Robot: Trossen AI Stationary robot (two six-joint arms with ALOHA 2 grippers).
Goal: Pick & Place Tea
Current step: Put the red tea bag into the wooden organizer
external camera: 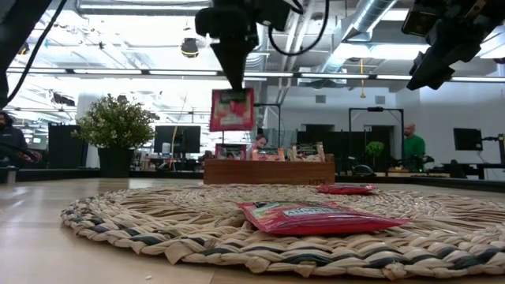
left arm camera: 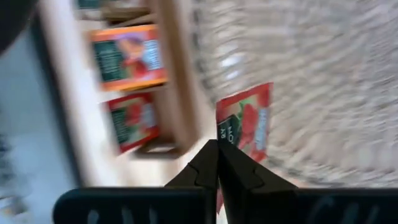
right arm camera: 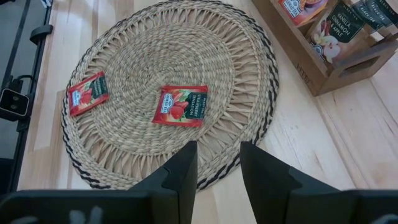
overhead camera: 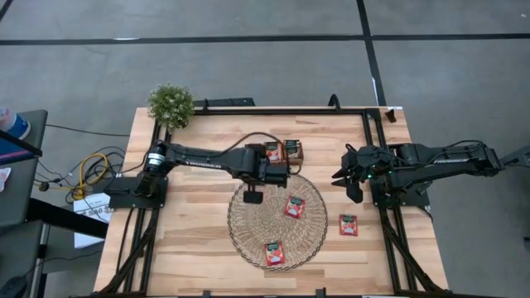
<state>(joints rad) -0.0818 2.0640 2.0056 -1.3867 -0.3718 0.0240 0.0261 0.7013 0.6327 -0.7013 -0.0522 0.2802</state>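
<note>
My left gripper (external camera: 233,79) hangs over the round woven mat (overhead camera: 248,236), shut on one red tea sachet (external camera: 231,109). That sachet also shows in the left wrist view (left arm camera: 247,121). Two more tea sachets lie flat on the mat (overhead camera: 294,207) (overhead camera: 274,252). A third lies on the bare table right of the mat (overhead camera: 349,225). The brown wooden tray (overhead camera: 300,157) at the mat's far edge holds standing sachets (left arm camera: 127,56). My right gripper (right arm camera: 215,163) waits open, high at the table's right side, with nothing between its fingers. My left gripper pinches the sachet's upper edge (external camera: 232,92) between its two fingers, which come from above and point steeply down. The sachet hangs upright below the fingertips (left arm camera: 208,163). It is lifted clear of the mat.
A small potted plant (overhead camera: 171,104) stands at the table's far left corner. Black frame rails (overhead camera: 368,124) run along the table's edges. Bare wood lies left of the mat and near the front edge. People show in the room beyond the table.
</note>
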